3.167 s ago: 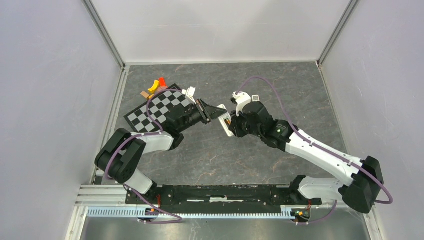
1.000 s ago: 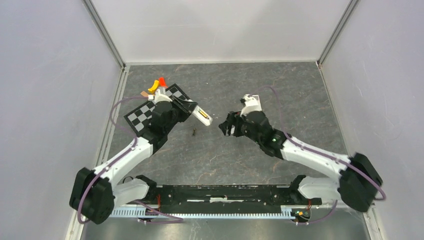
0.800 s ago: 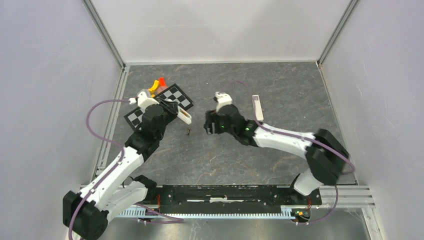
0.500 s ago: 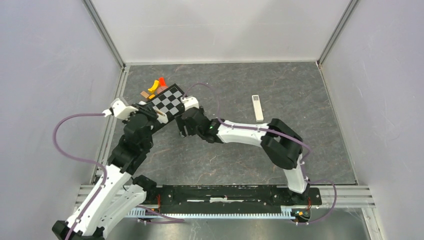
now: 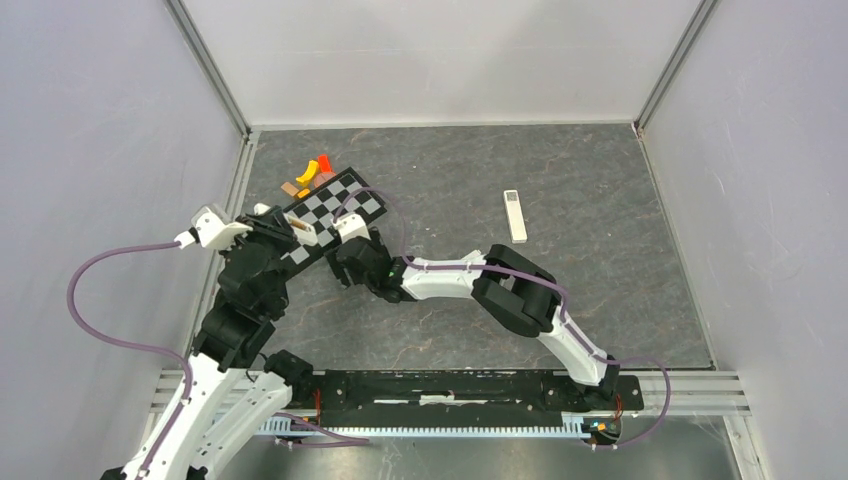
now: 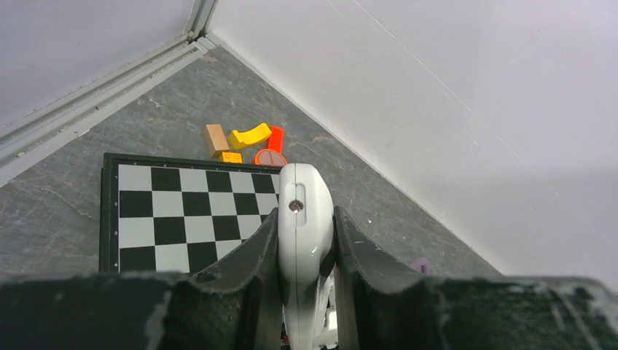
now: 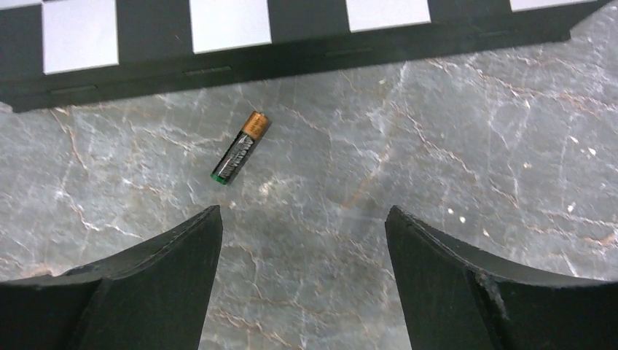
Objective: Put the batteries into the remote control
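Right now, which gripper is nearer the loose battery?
Right. The right gripper hovers open over the battery, which lies just ahead of it. The left gripper, clamping the remote, is farther off by the checkerboard.

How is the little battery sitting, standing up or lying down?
Lying down. The battery rests flat on its side on the grey table, gold end pointing toward the checkerboard.
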Controlling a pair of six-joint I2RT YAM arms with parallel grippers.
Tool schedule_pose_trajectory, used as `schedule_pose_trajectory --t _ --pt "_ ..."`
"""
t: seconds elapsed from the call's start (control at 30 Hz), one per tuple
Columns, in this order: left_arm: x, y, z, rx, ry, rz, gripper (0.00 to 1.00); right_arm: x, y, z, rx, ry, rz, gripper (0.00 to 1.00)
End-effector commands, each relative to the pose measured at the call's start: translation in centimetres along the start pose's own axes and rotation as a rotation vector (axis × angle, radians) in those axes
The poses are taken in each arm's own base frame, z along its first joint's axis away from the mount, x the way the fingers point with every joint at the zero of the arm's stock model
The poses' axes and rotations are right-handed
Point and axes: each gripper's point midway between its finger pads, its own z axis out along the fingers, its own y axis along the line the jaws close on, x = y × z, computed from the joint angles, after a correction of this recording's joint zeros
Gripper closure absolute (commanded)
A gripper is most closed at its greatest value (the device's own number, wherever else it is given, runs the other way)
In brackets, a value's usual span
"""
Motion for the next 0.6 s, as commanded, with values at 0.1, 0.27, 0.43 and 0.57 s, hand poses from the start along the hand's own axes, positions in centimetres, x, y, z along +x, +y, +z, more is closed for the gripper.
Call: schedule_pose_trajectory --t 0.1,0.27,0.43,0.57 --pt "-2.8 -0.8 -0.6 0.028 -0.049 -0.006 0.98 -3.1 2.1 1.6 -0.024 -0.129 0.011 0.13" --pt "-3.1 -0.9 -0.8 0.039 -0.051 -0.002 0.98 -3.5 3.2 2.6 -0.055 -0.151 0.009 0.13" --pt "-3.4 -1.0 -1.0 0.046 -0.057 0.002 0.98 -4.2 5.1 2.7 -0.113 -0.191 0.021 0.11" --pt "-3.8 -1.1 -1.1 0.053 -0.061 -0.003 0.98 -4.3 6.3 2.9 -0.126 -0.205 -0.01 0.11"
